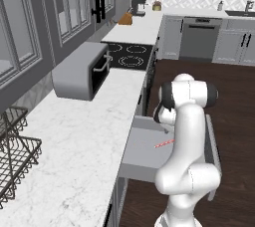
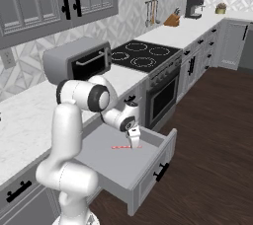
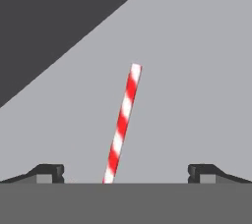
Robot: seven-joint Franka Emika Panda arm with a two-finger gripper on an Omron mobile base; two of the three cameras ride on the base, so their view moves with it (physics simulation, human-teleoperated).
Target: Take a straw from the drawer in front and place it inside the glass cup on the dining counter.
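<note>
Drawer [image 2: 123,162] pulled out at lower centre of the right base view; end effector [image 2: 134,142] down inside it, jaws spread wide, empty; straw [image 3: 123,122] flat on the drawer floor, centre of the hand view, nearer the left fingertip; best to centre, drop lower, then pinch gently mid-length.

Even, flat rendered light, with no glare showing anywhere.
Soft shade is lying inside the drawer [image 2: 123,162]; a dark diagonal band is crossing the hand view, possibly shadow. Edges are looking slightly soft and pixelled; no lens distortion is showing at the borders.
</note>
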